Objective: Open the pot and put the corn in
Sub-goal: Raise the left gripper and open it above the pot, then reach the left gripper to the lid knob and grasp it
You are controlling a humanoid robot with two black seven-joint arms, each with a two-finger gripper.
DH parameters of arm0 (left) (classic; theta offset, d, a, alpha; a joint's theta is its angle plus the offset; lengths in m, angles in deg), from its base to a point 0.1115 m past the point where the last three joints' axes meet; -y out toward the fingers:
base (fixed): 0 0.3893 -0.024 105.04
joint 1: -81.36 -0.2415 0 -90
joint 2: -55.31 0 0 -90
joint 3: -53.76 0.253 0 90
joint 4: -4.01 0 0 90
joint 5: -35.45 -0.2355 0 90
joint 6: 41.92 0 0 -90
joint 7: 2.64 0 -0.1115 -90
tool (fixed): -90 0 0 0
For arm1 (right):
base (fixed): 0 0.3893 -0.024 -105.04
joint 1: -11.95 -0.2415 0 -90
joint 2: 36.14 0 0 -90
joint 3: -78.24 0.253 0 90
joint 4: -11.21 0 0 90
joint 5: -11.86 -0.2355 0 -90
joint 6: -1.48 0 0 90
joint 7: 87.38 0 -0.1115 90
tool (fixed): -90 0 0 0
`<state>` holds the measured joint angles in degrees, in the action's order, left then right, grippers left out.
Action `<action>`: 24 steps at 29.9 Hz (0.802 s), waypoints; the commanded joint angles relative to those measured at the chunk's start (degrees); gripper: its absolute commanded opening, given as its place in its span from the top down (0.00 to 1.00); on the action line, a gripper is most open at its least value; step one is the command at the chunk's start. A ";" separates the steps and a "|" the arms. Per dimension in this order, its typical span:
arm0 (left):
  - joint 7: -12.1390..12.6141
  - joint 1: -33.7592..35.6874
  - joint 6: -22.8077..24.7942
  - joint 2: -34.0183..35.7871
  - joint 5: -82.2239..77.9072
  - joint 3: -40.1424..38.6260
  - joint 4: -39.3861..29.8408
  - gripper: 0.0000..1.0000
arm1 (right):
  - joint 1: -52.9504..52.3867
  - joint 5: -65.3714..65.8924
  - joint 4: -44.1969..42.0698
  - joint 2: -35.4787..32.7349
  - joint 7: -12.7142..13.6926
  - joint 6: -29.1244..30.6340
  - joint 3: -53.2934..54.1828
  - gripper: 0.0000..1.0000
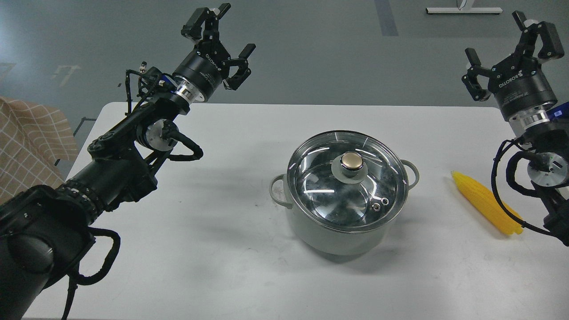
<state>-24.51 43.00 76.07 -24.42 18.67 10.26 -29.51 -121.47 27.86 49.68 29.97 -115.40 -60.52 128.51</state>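
- Left pincer (230, 38): fingers spread apart and empty, raised above the desk's far left edge, well apart from every object.
- Right pincer (511, 51): fingers likewise spread and empty, raised above the far right corner of the desk (186, 186); its arm runs down along the right edge, just beside the corn.
- Step in hand, as judged: lid removal, not yet begun. The glass lid (324, 186) sits squarely on the pot (338, 235), rim to rim.
- Grip point: the brass-coloured knob (351, 162) at the lid's centre. A pincer should descend over it from above, fingers straddling the knob, and close below its widest part, since the rounded metal may slip.
- Lift: straight up until the lid clears the rim, so the pot is not dragged by its loop side handles; then set the lid on bare desk toward the left edge or near edge, away from the corn.
- Pot: near the middle of the desk, slightly toward the right edge.
- Corn (484, 202): lying flat close to the right edge, tip pointing toward the far edge, well apart from the pot; the right arm's cable crosses its nearer end.
- Arm choice, as judged: left for the lid, right for the corn.
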 commanded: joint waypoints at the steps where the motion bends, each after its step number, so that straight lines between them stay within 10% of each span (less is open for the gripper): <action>1: -0.01 -0.84 0.00 0.01 0.00 -0.62 -1.72 0.02 | 0.00 0.00 0.28 -0.02 0.01 0.00 0.00 0.00; 24: -0.10 7.14 0.00 4.57 -10.60 2.27 -5.93 0.02 | 0.09 0.09 0.11 -0.02 0.01 0.00 0.00 0.00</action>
<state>-24.58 46.06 76.07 -22.18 14.39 10.34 -33.38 -121.40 27.86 49.94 29.95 -115.37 -60.53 128.57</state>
